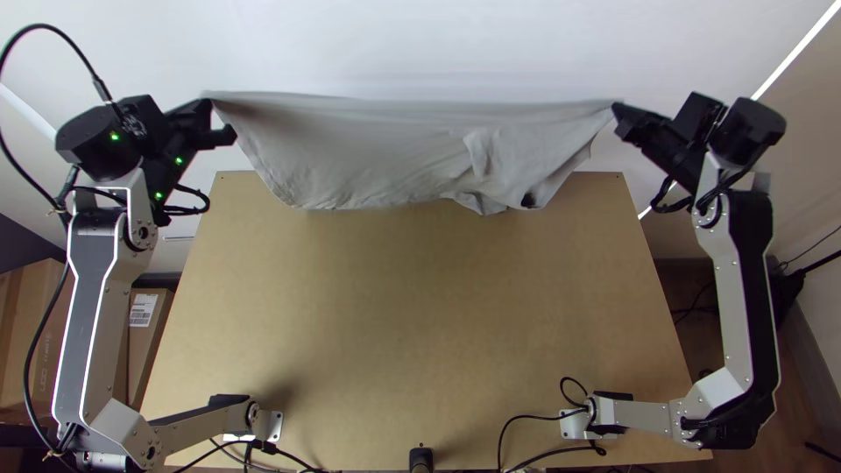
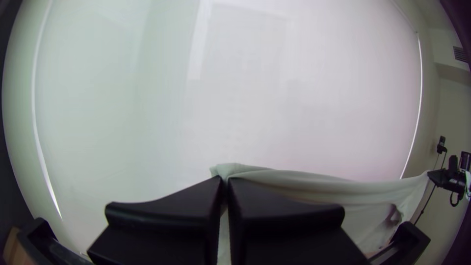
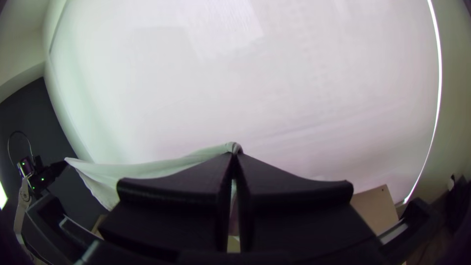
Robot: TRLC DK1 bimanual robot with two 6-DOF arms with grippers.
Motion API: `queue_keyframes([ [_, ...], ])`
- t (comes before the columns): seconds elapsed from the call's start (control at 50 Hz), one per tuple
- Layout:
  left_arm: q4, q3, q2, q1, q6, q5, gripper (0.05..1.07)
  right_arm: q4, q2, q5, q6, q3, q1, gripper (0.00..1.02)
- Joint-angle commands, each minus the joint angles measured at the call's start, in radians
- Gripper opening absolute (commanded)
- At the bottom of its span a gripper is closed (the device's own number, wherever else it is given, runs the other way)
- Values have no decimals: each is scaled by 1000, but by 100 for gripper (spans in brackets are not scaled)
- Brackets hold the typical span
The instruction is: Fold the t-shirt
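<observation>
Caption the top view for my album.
Left gripper and right gripper hold a grey t-shirt stretched between them at the far edge of the table.

Pale backdrop (image 1: 420,44), bright light strip (image 1: 795,50), cardboard boxes (image 1: 144,350), brown floor (image 1: 802,416)

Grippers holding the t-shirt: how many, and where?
2. The left gripper pinches one end of the t-shirt's upper edge, near the table's far left corner in the top view; the right gripper pinches the other end, near the far right corner.

I see a wooden table (image 1: 412,298), a big white screen (image 1: 420,52) behind, and brown boxes (image 1: 147,350) on my left.
</observation>
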Motion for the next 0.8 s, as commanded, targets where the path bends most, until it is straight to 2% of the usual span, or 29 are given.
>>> queue_keyframes([
  [0.0, 71, 98, -17, 26, 16, -62, 8, 48, -4, 52, 41, 123, -12, 2],
  [0.28, 133, 217, -121, 26, 37, -119, 8, 108, -135, 116, 90, 308, -11, 2],
  [0.42, 174, 234, -205, 25, 74, -159, 8, 162, -267, 116, 99, 298, -12, 2],
  [0.78, 188, 159, -481, 25, 89, -190, 8, 144, -549, 115, 156, 202, 8, 2],
])
